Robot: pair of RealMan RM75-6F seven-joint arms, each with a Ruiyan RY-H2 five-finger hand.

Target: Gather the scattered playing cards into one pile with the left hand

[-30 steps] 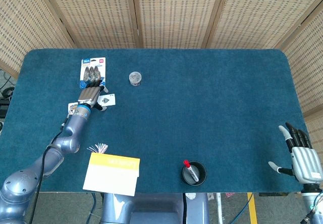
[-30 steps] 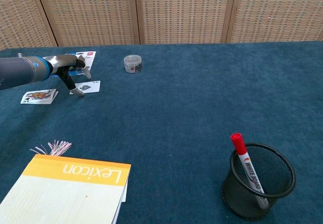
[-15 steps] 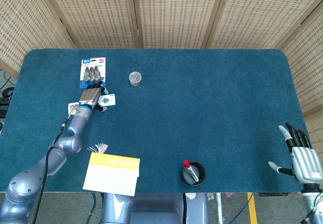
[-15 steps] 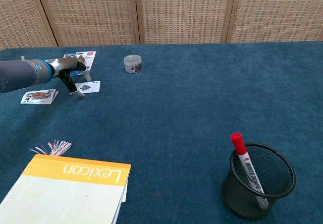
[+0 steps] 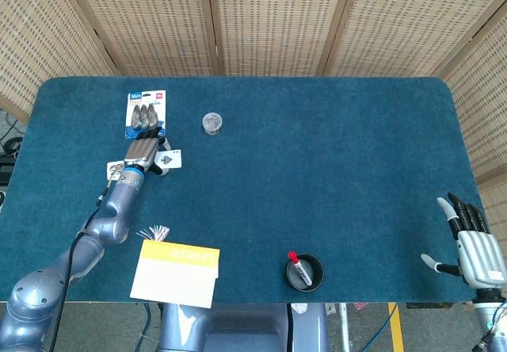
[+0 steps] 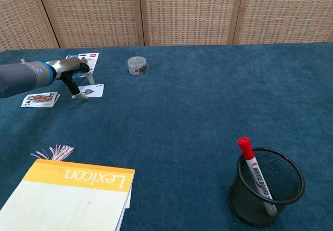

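Left hand (image 6: pixel 77 72), fingers curled downward, touches a single white ace playing card (image 6: pixel 91 90) on the blue-carpeted table (image 5: pixel 317 170); apparently no grip yet. Thin, light, flexible card: slide it toward the small card pile (image 6: pixel 40 100).

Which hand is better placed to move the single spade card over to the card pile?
Left. The left hand is already at the spade card, beside the card pile; the right hand sits far across the table.
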